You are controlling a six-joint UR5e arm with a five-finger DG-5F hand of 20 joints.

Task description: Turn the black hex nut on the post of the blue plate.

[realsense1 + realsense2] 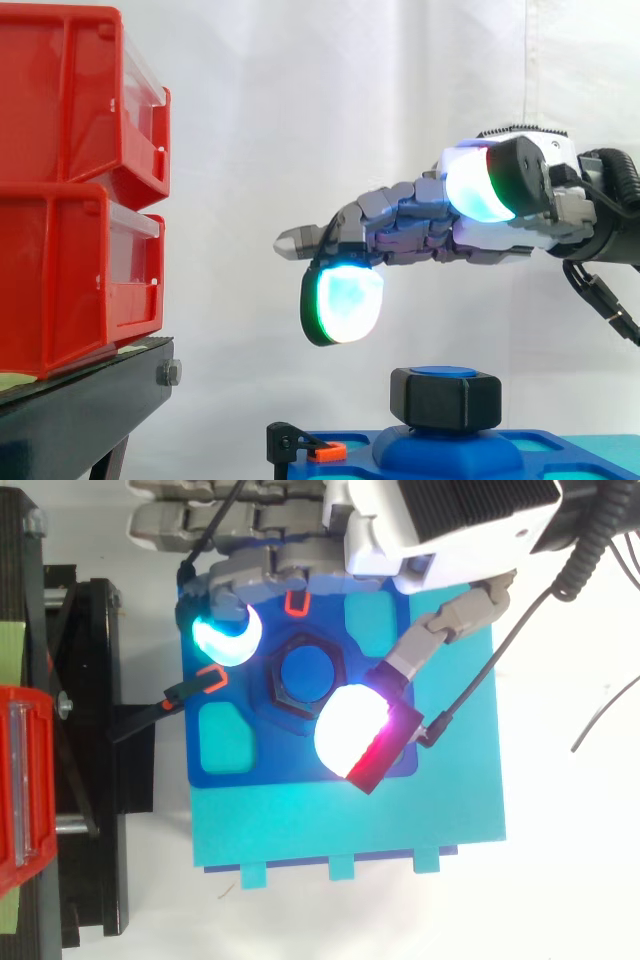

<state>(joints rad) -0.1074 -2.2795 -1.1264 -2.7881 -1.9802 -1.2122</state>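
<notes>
The arm comes in from the right and holds the hand up in the air. Most fingers reach straight out to the left. 1 finger bends down, its pad glowing blue-green. The thumb sticks out sideways with a bright white pad. The hand holds nothing.

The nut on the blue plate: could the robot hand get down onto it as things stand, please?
Probably yes. The robot hand hovers above the nut with open air between them; seen from above, its glowing pads sit on opposite sides of it, and nothing covers it.
</notes>
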